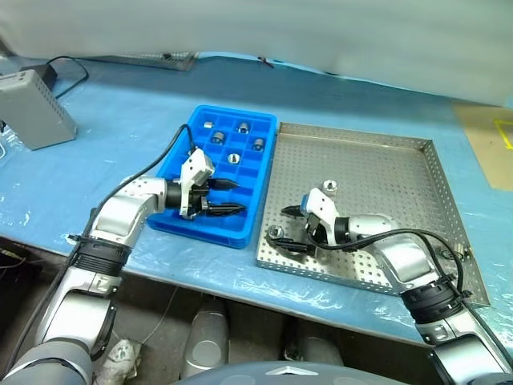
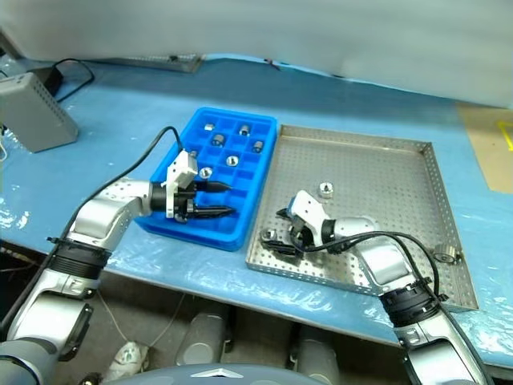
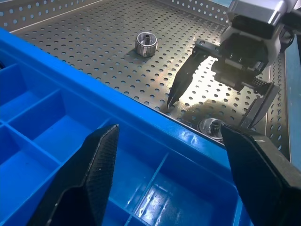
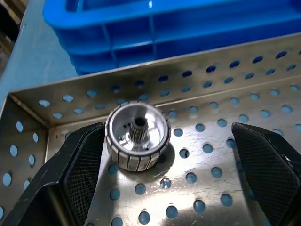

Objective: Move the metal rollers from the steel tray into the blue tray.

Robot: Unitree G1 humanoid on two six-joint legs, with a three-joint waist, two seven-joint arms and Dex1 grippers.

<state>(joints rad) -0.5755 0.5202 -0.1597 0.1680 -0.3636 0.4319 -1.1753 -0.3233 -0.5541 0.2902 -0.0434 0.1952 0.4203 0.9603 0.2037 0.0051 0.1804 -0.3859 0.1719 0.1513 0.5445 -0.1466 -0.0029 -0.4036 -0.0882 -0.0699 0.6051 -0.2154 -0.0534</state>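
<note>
The right tool (image 1: pixel 293 228) is lowered, fingers spread wide, around a ribbed metal roller (image 4: pixel 137 136) in the perforated steel tray's (image 1: pixel 401 172) near corner. The left tool (image 1: pixel 224 198) is held spread apart over the gridded blue tray (image 1: pixel 180 228).

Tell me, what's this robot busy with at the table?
It is moving metal rollers from the steel tray into the blue tray, where six already sit. Its right gripper is open around a roller in the steel tray's near corner, not yet closed. The left gripper hovers open and empty over the blue tray.
</note>
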